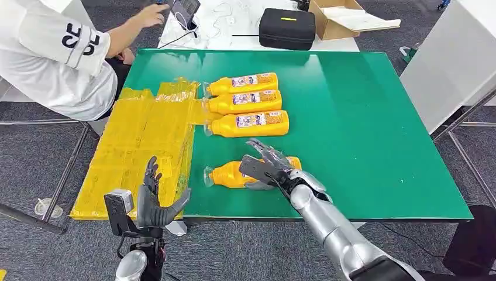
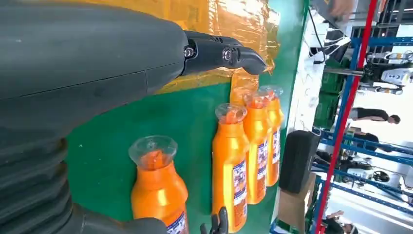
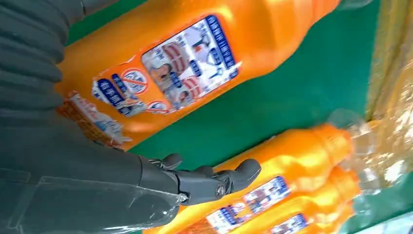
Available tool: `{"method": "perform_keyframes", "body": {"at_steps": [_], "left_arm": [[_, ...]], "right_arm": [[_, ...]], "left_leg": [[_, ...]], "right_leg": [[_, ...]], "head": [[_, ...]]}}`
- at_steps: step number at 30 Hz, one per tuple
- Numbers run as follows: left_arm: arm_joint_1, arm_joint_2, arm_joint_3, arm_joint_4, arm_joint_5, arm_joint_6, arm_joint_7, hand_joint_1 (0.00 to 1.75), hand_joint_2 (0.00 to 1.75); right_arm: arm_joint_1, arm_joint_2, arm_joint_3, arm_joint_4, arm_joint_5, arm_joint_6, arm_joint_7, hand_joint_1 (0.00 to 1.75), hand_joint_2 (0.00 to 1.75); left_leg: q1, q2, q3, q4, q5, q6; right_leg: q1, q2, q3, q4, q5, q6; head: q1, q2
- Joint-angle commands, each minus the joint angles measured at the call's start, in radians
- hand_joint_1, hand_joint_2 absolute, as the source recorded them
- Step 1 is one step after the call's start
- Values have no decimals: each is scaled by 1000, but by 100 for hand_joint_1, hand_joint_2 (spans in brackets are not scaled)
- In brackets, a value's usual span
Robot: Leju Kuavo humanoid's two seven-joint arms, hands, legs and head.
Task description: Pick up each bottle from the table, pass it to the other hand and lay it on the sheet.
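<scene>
My right hand (image 1: 266, 167) hovers spread over the near bottle (image 1: 231, 174); my left hand (image 1: 153, 199) waits spread, lower left.

The green table (image 1: 362, 134) carries a crinkled yellow sheet (image 1: 146, 140) overhanging its left edge, three orange bottles (image 1: 248, 104) lying side by side beside it, and a fourth bottle (image 1: 231, 174) nearer the front.

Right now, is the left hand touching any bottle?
Apart. The head view shows the left hand open, raised over the near edge of the yellow sheet, with bare green table between it and the nearest bottle.
</scene>
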Motion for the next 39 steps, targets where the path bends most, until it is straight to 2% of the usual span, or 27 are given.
{"method": "perform_keyframes", "body": {"at_steps": [1, 7, 8, 12, 18, 22, 23, 24, 25, 28, 30, 31, 33, 35, 36, 39], "left_arm": [[-38, 10, 23, 66, -2, -3, 1, 0, 175], [-38, 10, 22, 66, -3, -3, 1, 0, 175], [-38, 12, 21, 65, -3, -3, 1, 0, 175], [-43, 13, 25, 79, -4, -4, 1, 0, 175], [-60, 11, 27, 111, -5, -6, 1, 0, 175], [-67, 11, 24, 124, -6, -9, 2, 0, 175], [-68, 11, 24, 125, -6, -9, 2, 0, 175], [-70, 11, 23, 128, -6, -10, 3, 0, 175], [-72, 11, 23, 130, -6, -9, 4, 0, 175], [-74, 9, 21, 136, -6, -9, 6, 0, 175], [-76, 9, 20, 140, -6, -7, 9, 0, 175], [-77, 9, 18, 142, -5, -7, 10, 0, 175], [-78, 8, 17, 146, -4, -8, 11, 0, 175], [-78, 8, 17, 146, -4, -8, 11, 0, 175], [-78, 8, 17, 146, -4, -8, 11, 0, 175], [-83, 6, 16, 152, -2, -8, 15, 0, 175]], "right_arm": [[-67, -25, 62, 93, -10, 14, -6, 0, 175], [-71, -31, 78, 91, -9, 16, -6, 0, 175], [-81, -41, 93, 93, -19, 40, -4, 0, 175], [-134, -108, 170, 104, -17, 112, 30, 0, 175], [-186, -175, 263, 119, -36, 208, 33, 0, 175], [-207, -210, 351, 126, -56, 231, 40, 0, 175], [-212, -213, 366, 127, -55, 232, 42, 0, 175], [-220, -215, 389, 131, -66, 241, 44, 0, 175], [-227, -215, 409, 135, -64, 245, 49, 0, 175], [-243, -215, 443, 141, -58, 259, 56, 0, 175], [-252, -214, 472, 147, -58, 264, 63, 0, 175], [-257, -212, 492, 154, -62, 272, 65, 0, 175], [-259, -206, 504, 162, -66, 271, 68, 0, 175], [-259, -206, 504, 162, -66, 271, 68, 0, 175], [-259, -206, 504, 162, -66, 271, 68, 0, 175], [-260, -192, 537, 185, -63, 285, 72, 0, 175]], "left_leg": [[0, 0, 5, -1, -1, 1], [0, 0, 5, -1, -1, 1], [0, 1, 8, -1, -3, 1], [-1, 0, 2, 0, 0, 1], [-1, -1, 6, 0, -1, 2], [-1, 0, 7, 0, -2, 2], [-1, 0, 9, -1, -2, 2], [-1, -1, 4, 0, -1, 1], [-1, -1, 10, -1, -3, 2], [-1, 0, 3, 0, -1, 1], [-1, 1, 8, 0, -2, 2], [-1, 0, 4, 0, -1, 1], [-1, -1, 3, 0, -1, 1], [-1, 0, 8, 0, -2, 2], [-1, 0, 4, 0, -1, 1], [-1, 0, 6, 0, -2, 1]], "right_leg": [[0, -1, 5, -1, -1, -1], [0, -1, 5, -1, -1, -1], [1, -1, 8, -1, -2, -2], [0, -1, 3, 0, -1, -1], [0, -3, 7, 0, -2, -1], [0, -2, 7, 0, -2, -1], [0, -2, 9, -1, -2, -2], [0, -2, 4, -1, -1, -1], [0, -4, 11, -1, -3, -2], [-1, -1, 3, 0, -1, 0], [0, -1, 8, -1, -2, -1], [-1, -1, 4, -1, -1, -1], [-1, -1, 3, 0, -1, -1], [0, -2, 8, -1, -2, -2], [0, -1, 4, 0, -1, -1], [0, -1, 6, 0, -1, -1]], "head": [[0, 0], [0, 0], [0, 0], [0, 0], [0, 0], [0, 0], [0, 0], [0, 0], [0, 0], [0, 0], [0, 0], [0, 0], [0, 0], [0, 0], [0, 0], [0, 0]]}}
